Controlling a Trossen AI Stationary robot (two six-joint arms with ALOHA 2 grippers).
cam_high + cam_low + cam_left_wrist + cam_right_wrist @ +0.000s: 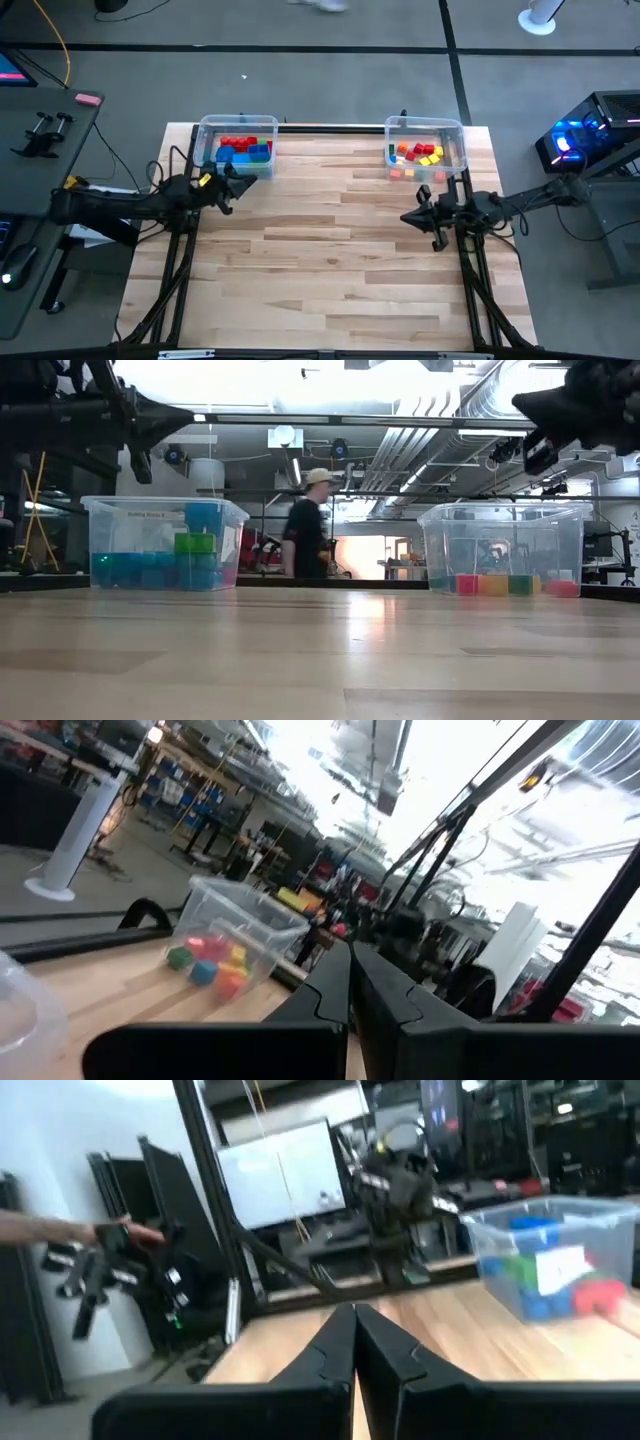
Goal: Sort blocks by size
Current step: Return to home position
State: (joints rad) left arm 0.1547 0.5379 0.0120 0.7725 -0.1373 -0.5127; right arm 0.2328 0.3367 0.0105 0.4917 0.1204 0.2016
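Observation:
The larger blocks (243,150), red, blue and green, lie in the clear bin (210,130) at the table's far left. The small cubes (418,154), yellow, red, orange and green, lie in the clear bin (456,135) at the far right. My left gripper (233,187) hovers shut and empty at the left edge, just in front of the left bin. My right gripper (412,217) hovers shut and empty at the right, in front of the right bin. In the wrist views both pairs of fingers (350,982) (354,1342) are closed together.
The wooden tabletop (330,250) lies bare between and in front of the two bins. A black rail (330,127) runs along the far edge. A person (305,525) walks in the room behind the table.

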